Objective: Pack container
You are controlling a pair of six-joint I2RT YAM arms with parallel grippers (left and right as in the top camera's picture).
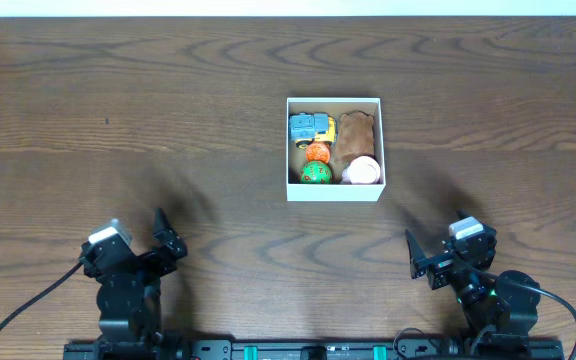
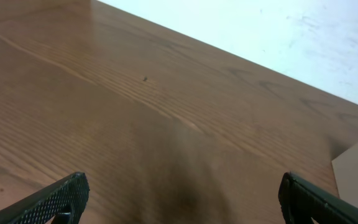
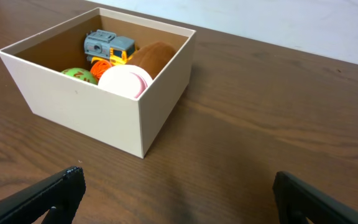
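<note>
**Item 1: box** (image 1: pixel 334 191). Square, shallow, white outside, tan-brown inside, open on top. It stands flat on the table (image 1: pixel 118 120), right of centre in the overhead view and on the far half. It is well apart from both grippers, nearer the right 1. It lies ahead of the right gripper (image 1: pixel 420 256) and somewhat to its left. It lies ahead of the left gripper (image 1: pixel 166 236) and far to its right. In the right wrist view it fills the upper left, with 1 corner turned toward the camera.

**Contents of the box:** 5 pieces, all inside the walls and packed close.
- Truck (image 1: pixel 308 127): blue-grey and yellow, in the far left corner.
- Orange toy (image 1: pixel 317 152): by the left wall, between the truck and the green ball. Its kind cannot be told.
- Green ball (image 1: pixel 316 173): in the near left corner, with darker marks on it.
- Plush (image 1: pixel 354 132): brown, along the right wall, filling the far right part.
- Disc (image 1: pixel 362 170): white with a pink edge, in the near right corner, against the plush. Its top sits close under the rim.

**Item 2: left gripper.** At the near edge of the table, on the left side. Its fingers are spread wide with nothing between them. Its wrist view shows bare wood below.

**Item 3: right gripper.** At the near edge of the table, on the right side. Its fingers are spread wide with nothing held, and bare wood lies between it and the box.
</note>
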